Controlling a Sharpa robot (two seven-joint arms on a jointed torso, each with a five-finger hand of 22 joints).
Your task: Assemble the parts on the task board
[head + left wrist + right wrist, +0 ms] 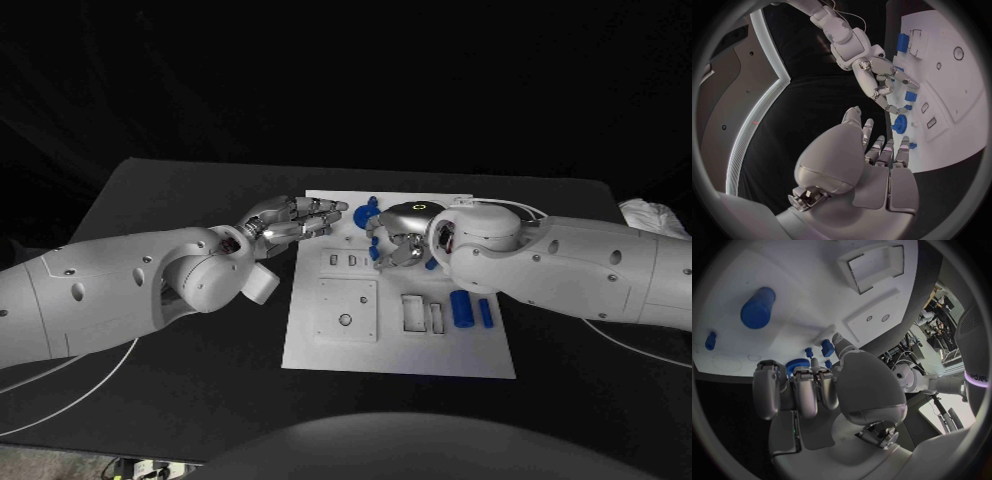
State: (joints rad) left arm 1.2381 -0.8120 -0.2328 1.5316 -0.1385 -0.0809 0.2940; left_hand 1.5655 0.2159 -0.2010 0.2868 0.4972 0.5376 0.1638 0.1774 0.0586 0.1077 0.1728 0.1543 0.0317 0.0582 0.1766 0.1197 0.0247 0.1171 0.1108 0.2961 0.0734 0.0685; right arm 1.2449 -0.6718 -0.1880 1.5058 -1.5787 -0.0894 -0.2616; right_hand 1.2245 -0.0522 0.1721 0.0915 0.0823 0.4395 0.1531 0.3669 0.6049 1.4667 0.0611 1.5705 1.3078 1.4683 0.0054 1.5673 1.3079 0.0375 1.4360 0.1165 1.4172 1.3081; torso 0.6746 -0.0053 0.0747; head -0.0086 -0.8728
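Head view had the task board [325, 355] at frame centre, both hands at its upper edge: left hand [293, 220] fingers loosely spread, right hand [392, 243] curled, grasp unclear; two blue parts [462, 309] lay centre-right, assembly apparently unfinished.

black table [173, 200] against dark draped backdrop [346, 70].
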